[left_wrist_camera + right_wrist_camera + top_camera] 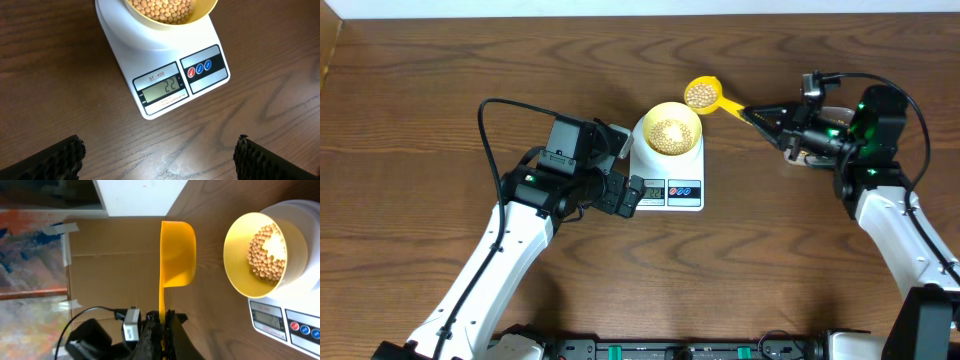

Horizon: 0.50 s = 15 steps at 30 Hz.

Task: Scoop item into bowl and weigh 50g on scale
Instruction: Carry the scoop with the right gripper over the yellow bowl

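1. Table [420, 120]: brown wood grain, carries everything. Near edge cut off in overhead.
2. Left arm [510, 240] reaches in from the bottom left, right arm [890, 220] from the right. Both bases run out of frame.
3. Scale [670, 170]: white, mid-table, display side toward the arms' bases. Display reads 22 in the left wrist view and in overhead. Right wrist view crops it at the right edge.
4. Bowl [646, 128]: pale yellow, sits on the scale platform. Left wrist view cuts off most of it at the top edge.
5. Scoop [728, 105]: bright yellow, cup just beside the bowl's far-right rim, handle pointing to the right arm. It is well above the table. Right wrist view shows only the cup's outside, contents hidden.
6. Right claw [162, 330]: clenched on the end of the scoop handle. Finger detail is dark and hard to make out.
7. Left claw [159, 159]: released, gripping nothing, wide apart just left of the scale. Only the finger ends show, cropped at the bottom edge.
8. Beans [672, 131]: a tan layer in the bowl bottom, with a further small load in the scoop cup, seen in overhead only.
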Motion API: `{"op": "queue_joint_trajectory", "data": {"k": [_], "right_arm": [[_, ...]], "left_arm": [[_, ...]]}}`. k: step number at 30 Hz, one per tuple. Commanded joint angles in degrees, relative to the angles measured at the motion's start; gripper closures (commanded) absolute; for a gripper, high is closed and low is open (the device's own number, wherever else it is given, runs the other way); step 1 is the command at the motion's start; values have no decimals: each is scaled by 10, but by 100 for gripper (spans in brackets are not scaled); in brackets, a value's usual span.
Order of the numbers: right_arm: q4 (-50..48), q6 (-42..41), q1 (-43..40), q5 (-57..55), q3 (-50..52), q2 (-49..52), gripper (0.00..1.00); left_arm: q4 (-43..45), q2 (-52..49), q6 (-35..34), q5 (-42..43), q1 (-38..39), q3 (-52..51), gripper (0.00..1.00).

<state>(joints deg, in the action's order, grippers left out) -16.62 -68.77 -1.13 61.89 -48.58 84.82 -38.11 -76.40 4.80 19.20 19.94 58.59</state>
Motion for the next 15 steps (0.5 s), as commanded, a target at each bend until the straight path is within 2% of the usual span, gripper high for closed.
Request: {"op": "queue_joint_trajectory", "data": {"k": [1,8,15], "right_arm": [[-3,47,19,-46,-3,2,99],[0,180,34,-53,-3,2,99],[53,260,34,-82,-3,3,99]], "left_arm": [[0,-4,9,2,0,3,3],[0,-4,10,2,0,3,3],[0,-4,10,2,0,3,3]]}}
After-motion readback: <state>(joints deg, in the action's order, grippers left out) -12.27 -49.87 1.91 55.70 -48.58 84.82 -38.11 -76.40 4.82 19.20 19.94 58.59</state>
